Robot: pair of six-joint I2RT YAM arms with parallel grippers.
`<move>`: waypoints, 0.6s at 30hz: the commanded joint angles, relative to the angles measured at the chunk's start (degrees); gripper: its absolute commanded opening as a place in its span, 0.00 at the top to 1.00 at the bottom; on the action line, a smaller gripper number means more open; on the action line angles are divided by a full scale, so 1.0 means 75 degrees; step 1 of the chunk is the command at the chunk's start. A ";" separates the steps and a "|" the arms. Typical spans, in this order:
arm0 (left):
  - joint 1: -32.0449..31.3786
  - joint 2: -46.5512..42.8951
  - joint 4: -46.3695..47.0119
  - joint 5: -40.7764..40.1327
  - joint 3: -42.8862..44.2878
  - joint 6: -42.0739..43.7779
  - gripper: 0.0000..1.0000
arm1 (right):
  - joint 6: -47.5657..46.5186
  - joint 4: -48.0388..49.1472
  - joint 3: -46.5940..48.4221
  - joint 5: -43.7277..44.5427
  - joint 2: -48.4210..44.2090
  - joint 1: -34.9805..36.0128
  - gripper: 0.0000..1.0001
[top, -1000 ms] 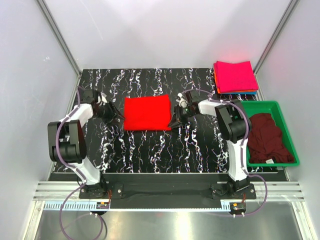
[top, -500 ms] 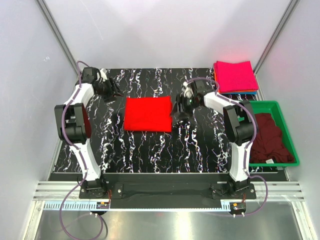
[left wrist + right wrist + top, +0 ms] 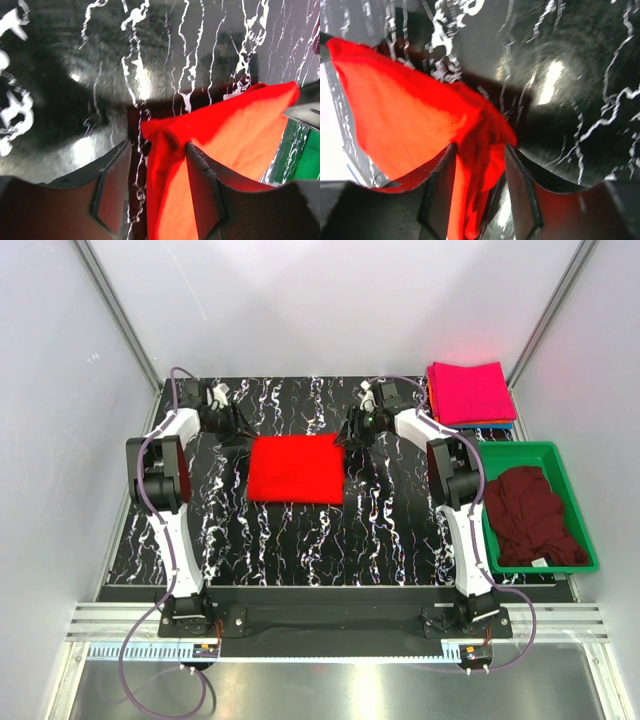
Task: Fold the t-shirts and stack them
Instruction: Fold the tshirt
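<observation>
The red shirt (image 3: 296, 468) is shown folded at centre, the pink shirt (image 3: 470, 392) stacked upper right, the maroon shirt (image 3: 538, 515) unfolded in the bin (image 3: 560, 452). The left end effector (image 3: 238, 430) is parted around a red corner; the right end effector (image 3: 350, 430) is parted around another.

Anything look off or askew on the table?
Nothing spilled or damaged. The maroon t-shirt lies crumpled in the green bin, unfolded. The red t-shirt is folded, but both its far corners are rucked up rather than flat.
</observation>
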 commanded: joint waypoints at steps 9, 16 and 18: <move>-0.0194 0.0190 0.1100 0.0711 0.0631 -0.0140 1.00 | -0.0015 0.0280 0.0608 0.0338 -0.0051 0.0041 0.93; -0.0452 -0.0326 0.2143 0.0712 0.0385 -0.0654 1.00 | -0.0038 0.0689 -0.0188 0.0643 -0.0707 0.0041 1.00; -0.0464 -0.0314 0.2424 0.0514 0.0327 -0.0772 1.00 | -0.0015 0.0795 -0.0423 0.0794 -0.0790 0.0041 1.00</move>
